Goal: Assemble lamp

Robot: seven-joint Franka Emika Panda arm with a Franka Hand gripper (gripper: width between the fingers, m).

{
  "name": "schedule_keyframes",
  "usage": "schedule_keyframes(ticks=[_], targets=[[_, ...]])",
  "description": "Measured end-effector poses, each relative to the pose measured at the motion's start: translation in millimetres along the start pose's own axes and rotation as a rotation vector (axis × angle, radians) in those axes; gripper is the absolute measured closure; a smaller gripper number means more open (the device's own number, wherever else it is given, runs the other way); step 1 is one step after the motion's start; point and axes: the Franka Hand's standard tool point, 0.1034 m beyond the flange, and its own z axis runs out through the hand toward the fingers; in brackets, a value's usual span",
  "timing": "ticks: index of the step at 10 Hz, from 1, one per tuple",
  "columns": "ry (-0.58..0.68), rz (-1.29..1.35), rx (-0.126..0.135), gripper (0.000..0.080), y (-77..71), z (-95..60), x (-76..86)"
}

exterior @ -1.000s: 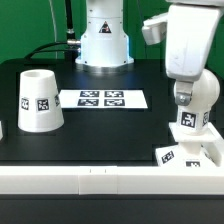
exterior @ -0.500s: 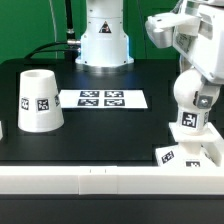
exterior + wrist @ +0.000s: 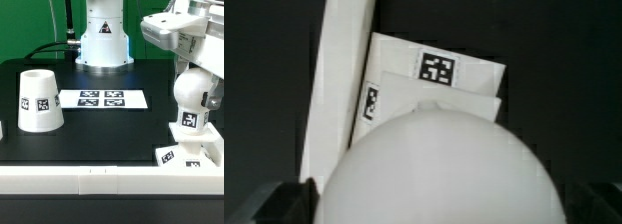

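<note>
The white rounded bulb [image 3: 192,96], with a tag on its stem, is upright over the flat square base [image 3: 190,153] at the exterior view's front right. I cannot tell whether it touches the base. My gripper [image 3: 197,72] comes down onto the bulb's top and is open around it. In the wrist view the bulb [image 3: 441,165] fills the space between my dark fingers [image 3: 288,203], with the tagged base [image 3: 439,70] beyond it. The tapered shade [image 3: 38,100] stands alone on the exterior view's left.
The marker board [image 3: 103,99] lies flat in the middle of the black table. The white robot pedestal [image 3: 103,40] stands at the back. A white rail [image 3: 90,180] runs along the front edge and also shows in the wrist view [image 3: 342,90].
The arm's upper links have swung up and toward the exterior view's right, uncovering more of the bulb. The bulb stays over the base. The shade has not moved.
</note>
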Motion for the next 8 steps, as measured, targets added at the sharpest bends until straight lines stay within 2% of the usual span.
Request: schedule_keyframes(ticks=[1, 2, 5, 8], targets=[[0.000, 0.000, 0.000, 0.0129, 0.0, 0.1, -0.3], [0.000, 0.001, 0.000, 0.0223, 0.0, 0.2, -0.5], [0.000, 0.040, 0.000, 0.0223, -0.1, 0.2, -0.8], [0.003, 0.288, 0.003, 0.0223, -0.4, 0.0, -0.2]])
